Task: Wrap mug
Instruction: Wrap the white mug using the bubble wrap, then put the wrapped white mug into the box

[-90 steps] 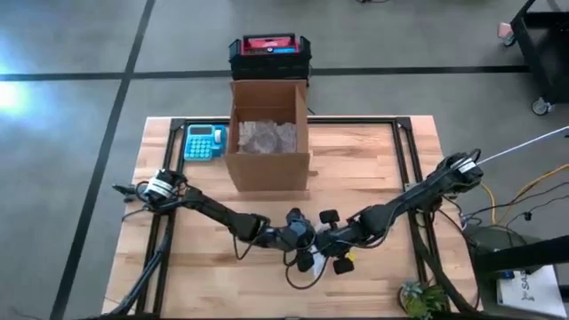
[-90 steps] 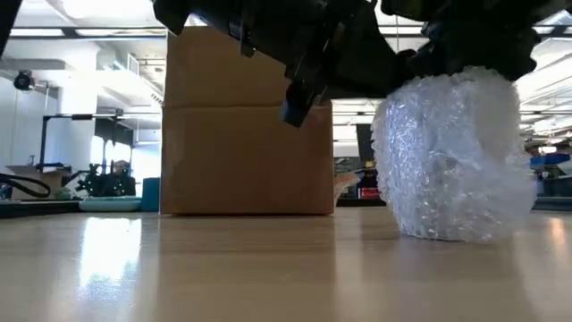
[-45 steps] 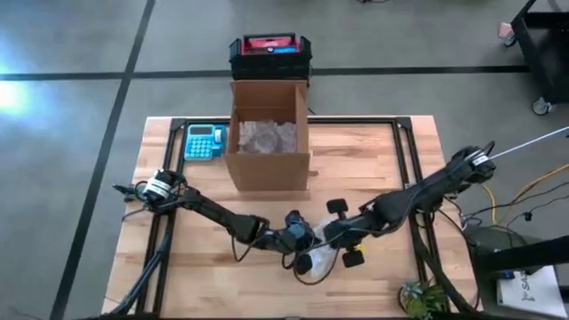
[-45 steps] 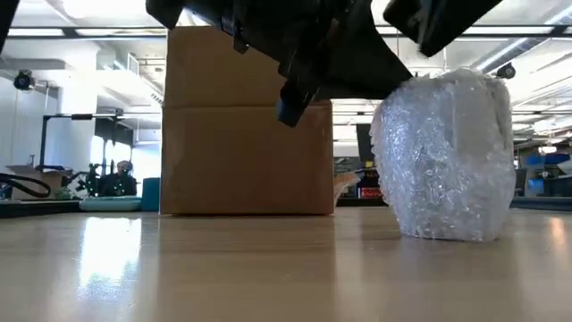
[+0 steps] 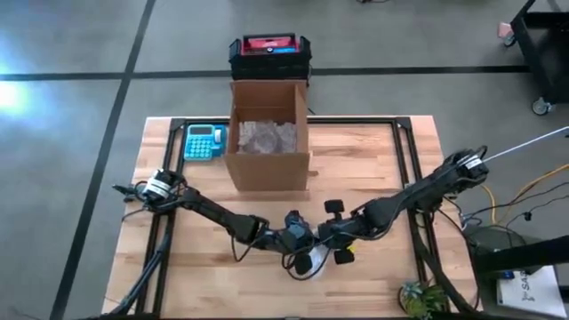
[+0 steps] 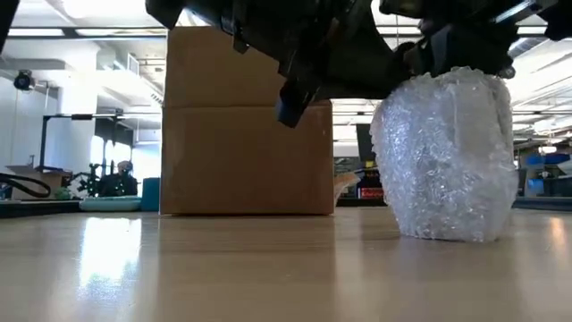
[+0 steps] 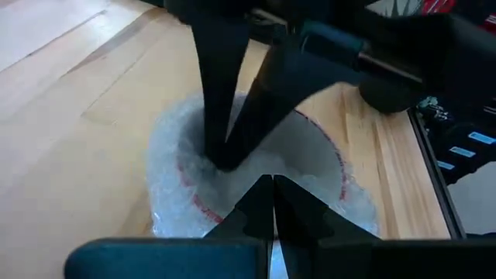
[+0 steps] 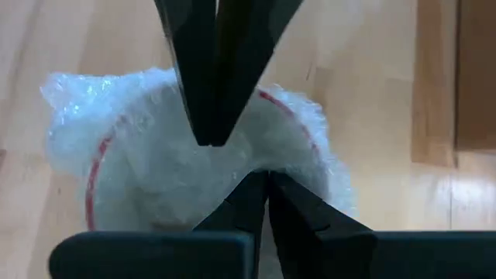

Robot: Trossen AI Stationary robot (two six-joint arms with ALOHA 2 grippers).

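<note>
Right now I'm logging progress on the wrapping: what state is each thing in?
mug: upright on the table, covered in bubble wrap
cardboard box: open on top, bubble wrap inside
left pincer: shut, above the mug's mouth
right pincer: shut, above the mug's mouth

Overhead lighting is bright and even in the high view; a strong glare patch lies on the floor [image 5: 11, 93] beyond the table's left edge. In the low view, ceiling lights [image 6: 98, 9] are overexposed, their reflection streaks the table [image 6: 116, 255], and the arms appear as backlit silhouettes. In both wrist views the near fingers [image 7: 267, 217] are dark and out of focus; the bubble wrap [image 8: 147, 167] appears soft.
</note>
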